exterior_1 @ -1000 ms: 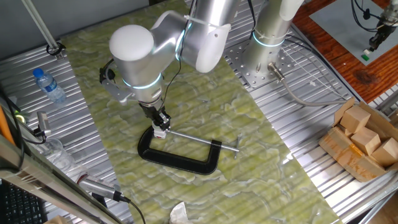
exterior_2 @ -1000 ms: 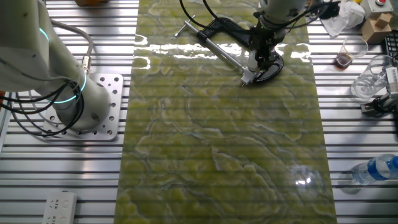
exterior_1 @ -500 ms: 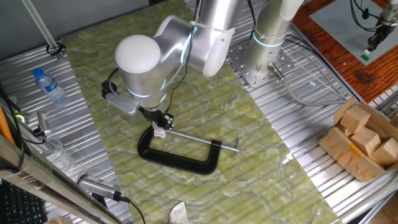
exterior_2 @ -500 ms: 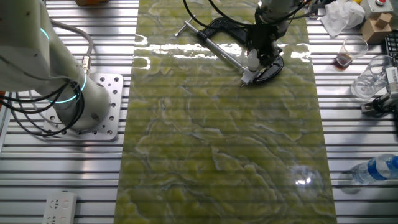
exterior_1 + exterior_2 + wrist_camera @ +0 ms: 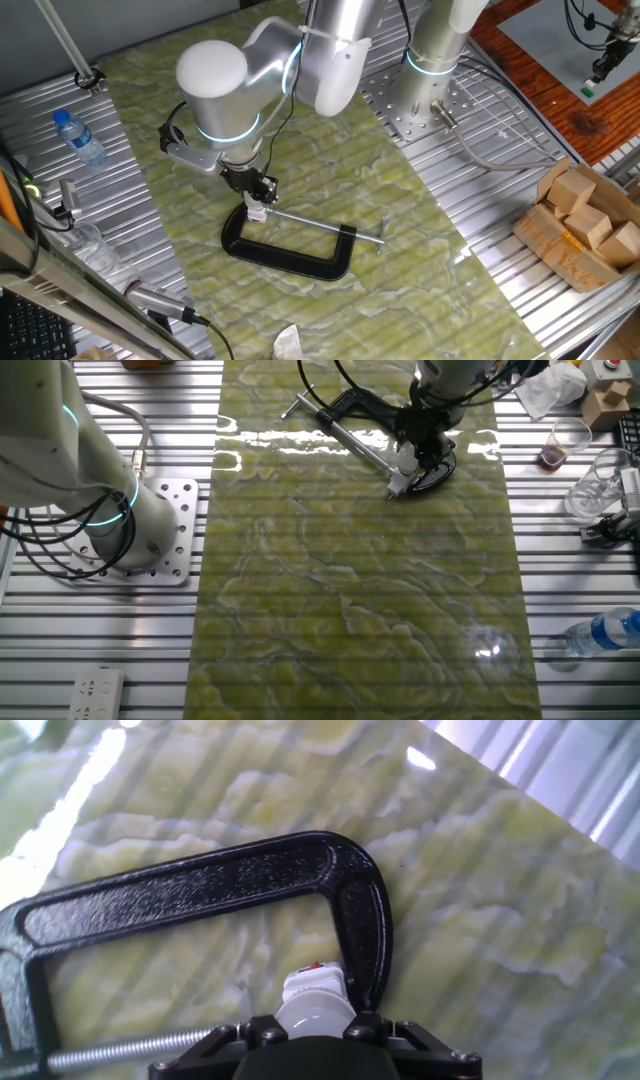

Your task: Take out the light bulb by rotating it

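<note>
The light bulb (image 5: 315,1016) is a small frosted-white bulb standing in a white socket (image 5: 314,985) clamped at one end of the black C-clamp (image 5: 200,885). In the hand view my gripper (image 5: 316,1032) has a dark finger on each side of the bulb's dome and is shut on it. In one fixed view the gripper (image 5: 257,196) points down onto the bulb (image 5: 256,208) at the left end of the clamp (image 5: 290,250). In the other fixed view the gripper (image 5: 410,448) stands over the bulb (image 5: 404,462) at the clamp (image 5: 431,473).
A clear bottle with a blue cap (image 5: 78,137) lies on the metal table at the left and also shows in the other fixed view (image 5: 605,632). A cardboard box of wooden blocks (image 5: 585,228) is at the right. The clamp's screw rod (image 5: 325,228) runs rightwards. Plastic cups (image 5: 566,442) stand nearby.
The wrist has turned about the bulb's axis, swinging out and back between frames, while the gripper stays at the same spot on the bulb. The clamp has not moved.
</note>
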Motion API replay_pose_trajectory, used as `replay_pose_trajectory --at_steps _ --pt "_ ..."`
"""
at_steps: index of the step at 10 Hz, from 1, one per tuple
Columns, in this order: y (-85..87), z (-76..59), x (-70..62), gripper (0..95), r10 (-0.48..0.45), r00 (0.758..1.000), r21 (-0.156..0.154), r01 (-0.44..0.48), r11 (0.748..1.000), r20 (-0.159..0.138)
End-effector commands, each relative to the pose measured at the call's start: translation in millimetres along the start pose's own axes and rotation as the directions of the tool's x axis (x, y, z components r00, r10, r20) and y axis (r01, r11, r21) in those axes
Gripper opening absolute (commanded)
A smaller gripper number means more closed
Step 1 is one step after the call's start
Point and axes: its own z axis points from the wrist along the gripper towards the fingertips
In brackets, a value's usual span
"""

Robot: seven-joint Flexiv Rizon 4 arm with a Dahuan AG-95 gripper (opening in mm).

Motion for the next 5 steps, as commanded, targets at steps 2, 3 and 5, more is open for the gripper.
replay_pose_trajectory --at_steps 2,3,5 --pt "1.8 0.4 -0.1 0.0 -0.255 0.967 0.086 0.256 0.963 -0.023" --pt "1.8 0.3 -0.1 0.0 -0.281 0.959 0.095 0.283 0.954 -0.035" --pt "1.8 -0.3 -0.1 19.0 -0.308 0.95 0.096 0.311 0.946 -0.041"
